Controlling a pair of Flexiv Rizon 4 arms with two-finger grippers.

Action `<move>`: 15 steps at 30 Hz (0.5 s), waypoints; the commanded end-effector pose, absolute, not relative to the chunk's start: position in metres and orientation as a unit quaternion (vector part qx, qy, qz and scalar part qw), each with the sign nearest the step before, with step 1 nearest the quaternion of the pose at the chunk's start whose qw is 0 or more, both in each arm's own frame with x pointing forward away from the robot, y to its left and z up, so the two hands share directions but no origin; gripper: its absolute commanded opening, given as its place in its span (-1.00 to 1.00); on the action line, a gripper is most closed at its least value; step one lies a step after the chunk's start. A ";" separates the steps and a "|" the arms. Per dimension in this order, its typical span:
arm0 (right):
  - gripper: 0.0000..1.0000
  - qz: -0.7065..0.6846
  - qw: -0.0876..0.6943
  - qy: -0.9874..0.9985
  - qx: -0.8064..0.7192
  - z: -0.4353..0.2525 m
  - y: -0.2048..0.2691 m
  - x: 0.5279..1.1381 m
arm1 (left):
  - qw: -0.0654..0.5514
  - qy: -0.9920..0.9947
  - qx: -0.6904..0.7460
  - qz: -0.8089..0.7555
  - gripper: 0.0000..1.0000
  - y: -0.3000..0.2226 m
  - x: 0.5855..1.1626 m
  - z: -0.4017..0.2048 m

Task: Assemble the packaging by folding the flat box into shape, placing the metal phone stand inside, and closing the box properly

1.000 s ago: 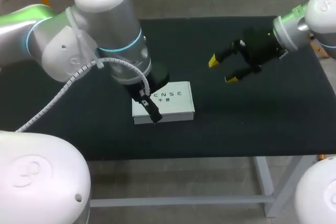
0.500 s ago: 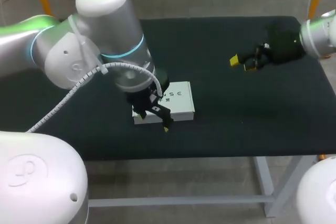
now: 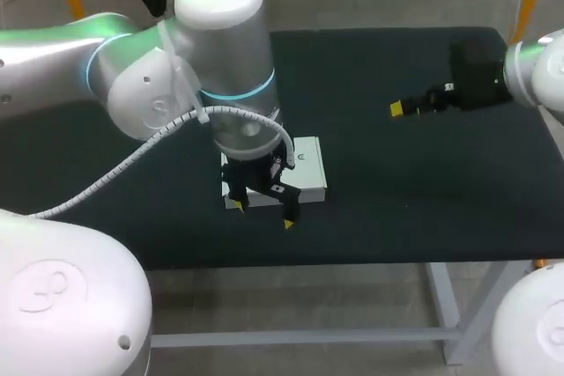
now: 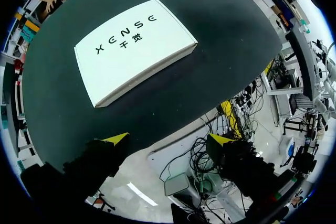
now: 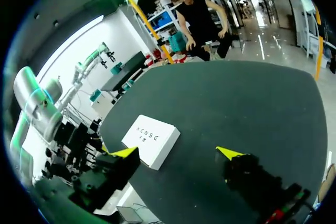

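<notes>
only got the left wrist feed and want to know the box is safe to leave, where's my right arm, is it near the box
observer: no, the right arm is over the far right of the table, well away from the box.
operator: is it carrying anything
observer: no, its own wrist view shows its jaws wide open with nothing between them.
operator: any phone stand loose on the table
observer: none shows in the head view. The closed box is the only thing lying there, and I cannot tell what is inside it.
</notes>
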State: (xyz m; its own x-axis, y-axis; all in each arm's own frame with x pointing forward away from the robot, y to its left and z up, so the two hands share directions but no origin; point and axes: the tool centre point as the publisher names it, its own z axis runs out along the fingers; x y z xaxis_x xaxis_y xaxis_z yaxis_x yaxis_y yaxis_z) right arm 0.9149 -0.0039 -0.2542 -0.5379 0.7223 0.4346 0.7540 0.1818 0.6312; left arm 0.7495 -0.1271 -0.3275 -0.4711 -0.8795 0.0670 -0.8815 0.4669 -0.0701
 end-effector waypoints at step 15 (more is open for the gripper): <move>1.00 -0.491 -0.134 -0.797 -0.325 -0.257 -0.033 0.936 | 0.022 -0.762 0.639 0.098 1.00 -0.129 0.752 -0.344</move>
